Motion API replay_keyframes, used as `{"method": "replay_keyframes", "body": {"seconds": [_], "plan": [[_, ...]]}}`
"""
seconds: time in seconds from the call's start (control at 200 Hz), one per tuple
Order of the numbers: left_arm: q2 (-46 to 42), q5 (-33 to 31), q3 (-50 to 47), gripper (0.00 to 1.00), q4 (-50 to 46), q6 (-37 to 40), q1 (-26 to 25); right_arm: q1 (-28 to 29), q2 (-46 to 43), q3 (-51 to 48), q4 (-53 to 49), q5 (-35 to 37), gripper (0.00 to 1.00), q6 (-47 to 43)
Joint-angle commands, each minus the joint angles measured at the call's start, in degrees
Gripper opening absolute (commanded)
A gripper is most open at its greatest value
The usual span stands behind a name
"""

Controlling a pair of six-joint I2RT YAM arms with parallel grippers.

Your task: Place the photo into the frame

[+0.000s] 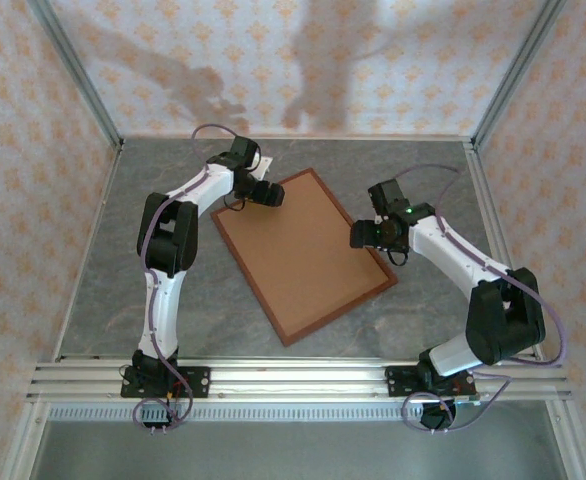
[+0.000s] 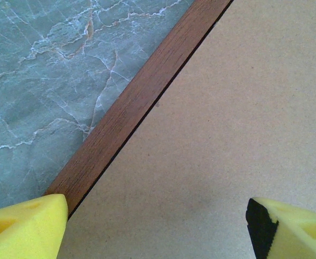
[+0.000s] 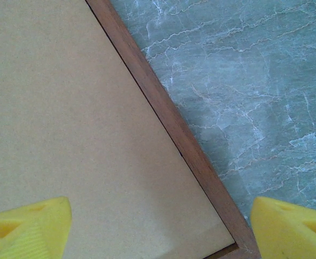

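Grey marble table (image 1: 103, 300). Frame (image 1: 250, 281) lies flat at its middle, skewed, with a brown board (image 1: 298, 250) filling it. It looks stiff, light and thin-railed; I'd pinch a rail near a corner. My left gripper (image 1: 270, 194) hangs wide open over the far rail, my right gripper (image 1: 358, 234) wide open over the right rail. Both are empty.

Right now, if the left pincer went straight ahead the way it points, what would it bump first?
The left pincer would probably meet the brown board in the frame first, one finger near its wooden rim; depth is unclear.
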Motion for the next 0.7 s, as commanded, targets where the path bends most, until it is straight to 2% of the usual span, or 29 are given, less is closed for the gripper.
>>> {"method": "replay_keyframes", "body": {"seconds": [0.0,0.4,0.591,0.696], "plan": [[0.61,4.14,0.49,0.85,-4.88,0.36,-0.65,0.04,0.89,-0.76,0.33,-0.05,0.86,0.82],[-0.57,5.03,1.64,0.84,-5.3,0.42,-0.68,0.03,1.39,-0.94,0.51,-0.67,0.86,1.2],[-4.61,0.24,0.02,0.85,-1.73,-3.12,-0.7,-0.31,1.5,-0.42,0.43,1.46,0.87,-0.35],[-10.25,-2.95,-5.91,0.85,5.31,-8.02,-0.65,-2.34,2.91,-0.19,3.72,-1.95,0.9,-0.16]]}}
